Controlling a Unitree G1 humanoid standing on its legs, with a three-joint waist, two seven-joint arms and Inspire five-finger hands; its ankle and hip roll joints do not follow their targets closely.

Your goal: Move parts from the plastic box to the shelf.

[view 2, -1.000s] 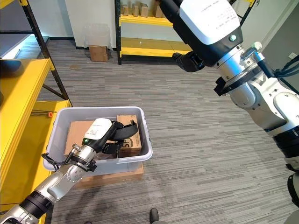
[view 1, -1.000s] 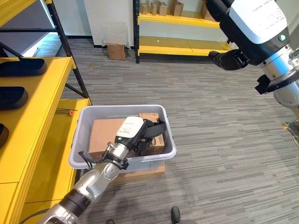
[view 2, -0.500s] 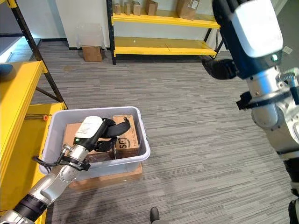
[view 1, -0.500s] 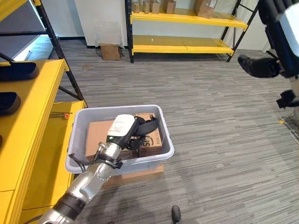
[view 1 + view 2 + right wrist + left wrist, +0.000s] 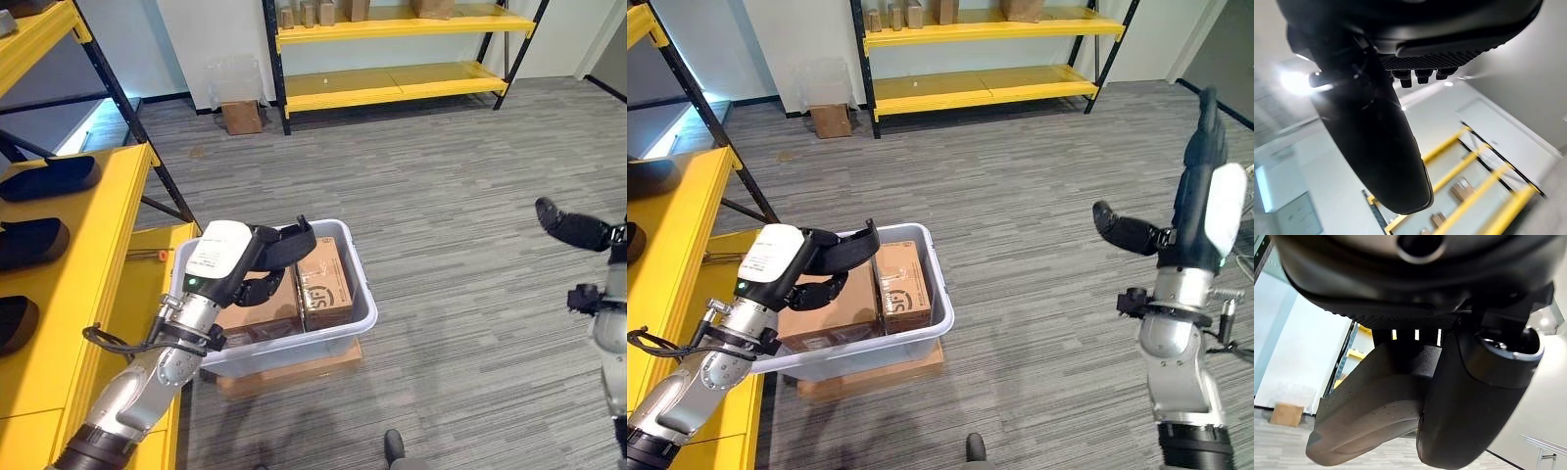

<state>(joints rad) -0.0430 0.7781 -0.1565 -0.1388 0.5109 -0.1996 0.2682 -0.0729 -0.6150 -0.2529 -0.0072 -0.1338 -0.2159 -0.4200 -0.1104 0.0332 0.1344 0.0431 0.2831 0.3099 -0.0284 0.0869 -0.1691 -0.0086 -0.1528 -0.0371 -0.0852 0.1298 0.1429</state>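
Observation:
A grey plastic box [image 5: 338,326] stands on the floor on a flat cardboard slab, with cardboard boxes [image 5: 324,282] inside. My left hand [image 5: 227,262] hovers above the box's left half, fingers curled round a long black curved part [image 5: 286,243] that points toward the box's middle. In the left wrist view the black part [image 5: 1364,406] lies pinched against the thumb [image 5: 1474,406]. To my left stands the yellow shelf [image 5: 93,255], carrying similar black parts [image 5: 49,176]. My right hand [image 5: 1207,186] is raised at the right, well away from the box, with straight fingers and nothing in it.
Yellow racking [image 5: 392,83] with small cardboard boxes lines the back wall. A cardboard box [image 5: 241,116] sits on the floor beside it. A thin orange-tipped tool [image 5: 149,255] lies on the low yellow shelf board by the plastic box. Striped grey floor spreads to the right.
The camera has shifted. My left hand has lifted out of the box with the black part in it. My right arm has dropped and swung out to the right.

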